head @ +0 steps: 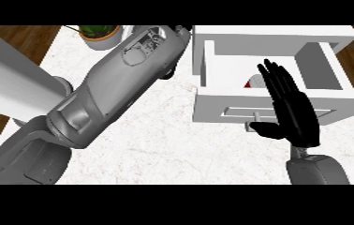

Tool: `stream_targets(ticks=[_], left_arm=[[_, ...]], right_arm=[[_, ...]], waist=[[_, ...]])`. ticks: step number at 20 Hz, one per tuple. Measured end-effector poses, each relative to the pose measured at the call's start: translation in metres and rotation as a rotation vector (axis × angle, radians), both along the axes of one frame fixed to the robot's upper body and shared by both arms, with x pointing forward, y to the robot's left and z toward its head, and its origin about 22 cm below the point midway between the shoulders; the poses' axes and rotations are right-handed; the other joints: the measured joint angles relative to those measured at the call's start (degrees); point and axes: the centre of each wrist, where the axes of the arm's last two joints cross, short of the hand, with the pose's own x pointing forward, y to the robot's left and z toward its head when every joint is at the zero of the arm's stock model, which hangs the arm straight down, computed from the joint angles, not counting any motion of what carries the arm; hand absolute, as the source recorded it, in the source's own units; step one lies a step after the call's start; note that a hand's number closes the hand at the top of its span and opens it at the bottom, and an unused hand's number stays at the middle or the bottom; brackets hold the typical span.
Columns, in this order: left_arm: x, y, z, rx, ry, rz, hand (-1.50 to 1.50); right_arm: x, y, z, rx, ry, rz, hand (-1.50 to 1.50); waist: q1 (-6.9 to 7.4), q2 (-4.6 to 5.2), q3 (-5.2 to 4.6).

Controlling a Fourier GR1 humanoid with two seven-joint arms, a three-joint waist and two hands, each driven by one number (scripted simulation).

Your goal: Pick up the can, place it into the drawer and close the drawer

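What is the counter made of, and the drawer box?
The counter looks like pale marble or stone: faint grey veins run across a smooth white top. The drawer looks like painted wood or plastic: plain matte white with flat panels. Neither is certain.

Kitchen, marble counter, white drawer unit; potted plant

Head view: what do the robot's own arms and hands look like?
Both forearms are grey, smooth-shelled and segmented. The left forearm is bulky, with a recessed panel near its wrist end. The right hand is matte black with long slender fingers and a thumb.
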Motion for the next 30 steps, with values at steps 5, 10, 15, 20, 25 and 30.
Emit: stream_targets(ticks=[5,10,15,20,25,30], left_arm=[[-0.001,0.027,0.01,0.005,0.005,0.007,-1.5],[-0.004,0.047,0.014,0.012,0.008,0.008,-1.5],[-0.01,0.068,0.012,0.02,0.02,0.004,-1.5],[-0.017,0.081,0.008,0.021,0.032,-0.002,-1.5],[-0.026,0.095,0.007,0.023,0.042,-0.002,-1.5],[-0.035,0.107,-0.007,0.033,0.057,-0.003,-1.5]], right_arm=[[0.026,-0.003,-0.014,-0.032,-0.037,-0.034,-1.5],[0.052,-0.005,-0.023,-0.08,-0.068,-0.059,-1.5],[0.073,-0.009,-0.031,-0.13,-0.107,-0.096,-1.5],[0.097,-0.008,-0.031,-0.151,-0.147,-0.132,-1.5],[0.119,-0.008,-0.029,-0.149,-0.174,-0.173,-1.5],[0.142,-0.005,-0.018,-0.143,-0.177,-0.201,-1.5]], waist=[[0.67,-0.7,-0.7],[1.11,-0.86,-1.04],[1.92,-0.99,-1.29],[2.09,-0.66,-1.16],[2.38,-0.23,-0.85],[2.76,0.51,-0.38]])
